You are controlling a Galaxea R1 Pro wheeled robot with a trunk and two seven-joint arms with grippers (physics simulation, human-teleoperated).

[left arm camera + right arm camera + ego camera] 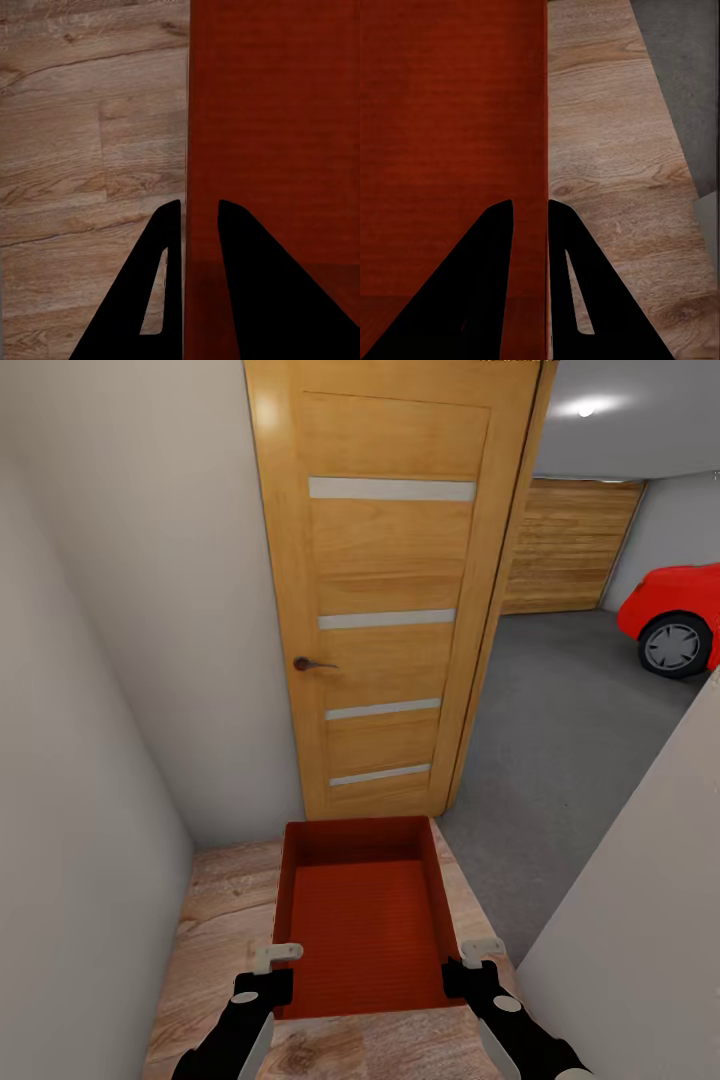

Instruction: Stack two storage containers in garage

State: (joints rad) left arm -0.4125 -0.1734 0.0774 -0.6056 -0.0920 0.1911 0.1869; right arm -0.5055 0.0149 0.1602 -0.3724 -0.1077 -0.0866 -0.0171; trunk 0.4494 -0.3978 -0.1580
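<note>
1. A narrow hall with white walls (120, 660) and wood-plank flooring (225, 920) ends at an open wooden door (390, 610); past its right edge lies the garage, with a grey floor (570, 710) and a red car (675, 615).
2. A red bin (360, 920) is held over the planks just short of the door, its open top up.
3. The left gripper (272, 960) is clamped on the bin's left wall near the near corner; in the left wrist view one finger (161, 285) is outside and one inside the wall.
4. The right gripper (478, 952) grips the right wall likewise, its fingers (577, 292) straddling the rim.
</note>
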